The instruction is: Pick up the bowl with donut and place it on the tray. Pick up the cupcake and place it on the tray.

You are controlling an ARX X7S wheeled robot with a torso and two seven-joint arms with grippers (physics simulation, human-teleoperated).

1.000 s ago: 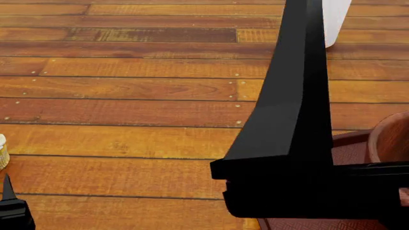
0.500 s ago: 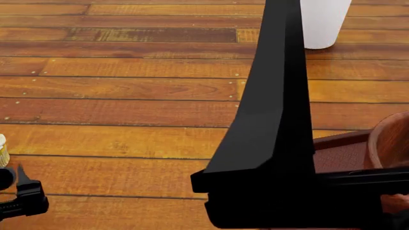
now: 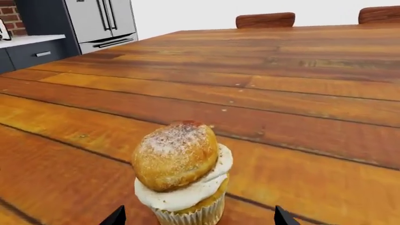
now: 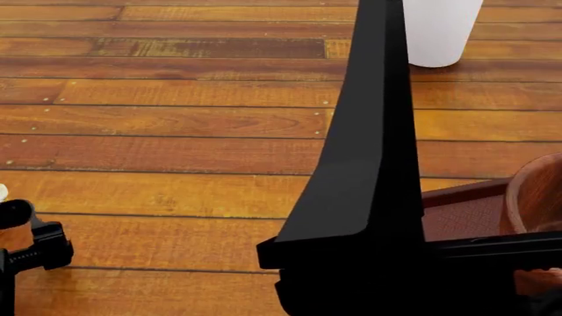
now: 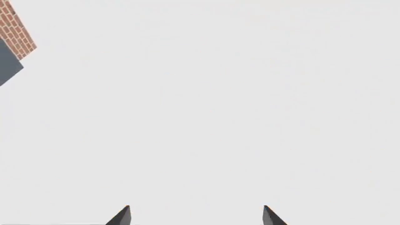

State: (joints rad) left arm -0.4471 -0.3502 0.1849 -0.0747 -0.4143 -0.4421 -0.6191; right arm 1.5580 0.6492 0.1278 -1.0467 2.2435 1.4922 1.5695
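The cupcake (image 3: 181, 176), with a pale ridged liner, white cream and a sugared golden top, stands upright on the wooden table. It sits between and just ahead of the two tips of my open left gripper (image 3: 200, 219); they do not touch it. In the head view that gripper (image 4: 31, 234) is at the lower left edge, and only a white sliver of the cupcake (image 4: 2, 192) shows. The dark wooden bowl (image 4: 534, 194) is cut off at the right edge and appears to stand on the maroon tray (image 4: 457, 214). The donut is hidden. My right gripper (image 5: 196, 216) is open on nothing, facing a blank white background.
My black right arm (image 4: 369, 197) rises through the middle of the head view and hides much of the tray. A white cylindrical cup (image 4: 439, 29) stands at the far right of the table. Two chair backs (image 3: 265, 19) show beyond the table's far edge.
The left gripper has moved up toward the cupcake at the head view's left edge. The right arm has shifted left, uncovering more of the white cup and the tray.
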